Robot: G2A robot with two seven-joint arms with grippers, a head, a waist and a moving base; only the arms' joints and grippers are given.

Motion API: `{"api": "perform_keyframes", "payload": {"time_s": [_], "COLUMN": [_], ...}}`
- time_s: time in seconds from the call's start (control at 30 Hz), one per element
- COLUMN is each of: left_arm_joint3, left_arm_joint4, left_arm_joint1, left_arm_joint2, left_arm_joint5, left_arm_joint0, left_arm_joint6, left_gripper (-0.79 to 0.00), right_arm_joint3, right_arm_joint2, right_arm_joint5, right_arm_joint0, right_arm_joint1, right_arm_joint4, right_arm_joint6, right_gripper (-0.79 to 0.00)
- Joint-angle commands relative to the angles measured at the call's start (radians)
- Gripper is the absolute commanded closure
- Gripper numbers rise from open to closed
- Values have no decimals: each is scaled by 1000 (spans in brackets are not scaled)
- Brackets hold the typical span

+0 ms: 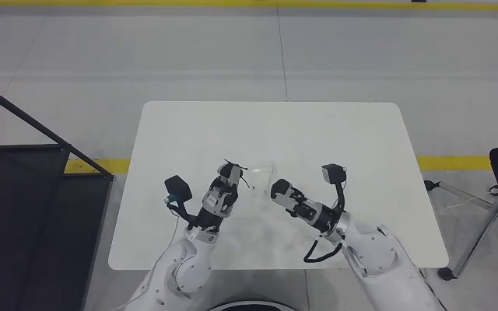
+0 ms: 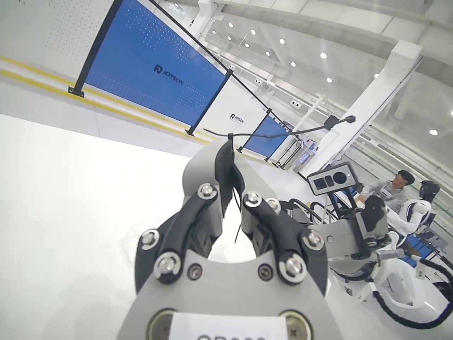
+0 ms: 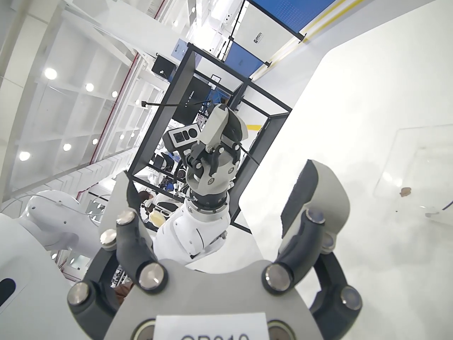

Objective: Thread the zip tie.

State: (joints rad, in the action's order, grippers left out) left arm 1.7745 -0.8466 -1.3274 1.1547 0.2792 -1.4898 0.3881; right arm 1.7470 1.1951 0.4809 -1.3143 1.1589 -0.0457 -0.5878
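Tabletop (image 1: 350, 155): clear tray (image 3: 414, 164), perhaps brown specks (image 3: 405, 191)

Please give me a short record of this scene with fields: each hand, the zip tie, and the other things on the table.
left hand: shut on the zip tie, held above the table
zip tie: black; strap sticks out sideways past the fingertips, one end hangs down between the fingers
threaded: cannot tell
right hand: open, empty, pointing toward the left hand
clear tray: lies flat on the table, near both hands
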Motion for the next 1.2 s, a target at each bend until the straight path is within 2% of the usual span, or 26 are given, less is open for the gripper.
{"api": "perform_keyframes", "payload": {"time_s": [0.0,0.03,0.07,0.33,0.8,1.17], "left_arm_joint3": [6,9,11,29,34,21], "left_arm_joint4": [7,13,18,56,61,55], "left_arm_joint1": [-1,-2,-3,-6,-12,-18], "left_arm_joint2": [-1,-1,-2,-3,-10,-19], "left_arm_joint5": [-8,-12,-13,-20,-21,-26], "left_arm_joint0": [-2,-2,-3,-9,-9,2], "left_arm_joint6": [-8,-9,-10,-43,-60,-61], "left_gripper": [0,0,0,0,0,0], "right_arm_joint3": [-5,-11,-17,-80,-130,-134], "right_arm_joint2": [-10,-15,-20,-74,-138,-141], "right_arm_joint5": [-9,-11,-10,16,11,30], "right_arm_joint0": [6,11,16,68,112,113], "right_arm_joint1": [2,3,4,16,34,37], "right_arm_joint4": [4,4,4,21,73,63], "right_arm_joint6": [3,2,2,19,64,66], "right_gripper": [-502,-425,-391,-299,-311,-234]}}
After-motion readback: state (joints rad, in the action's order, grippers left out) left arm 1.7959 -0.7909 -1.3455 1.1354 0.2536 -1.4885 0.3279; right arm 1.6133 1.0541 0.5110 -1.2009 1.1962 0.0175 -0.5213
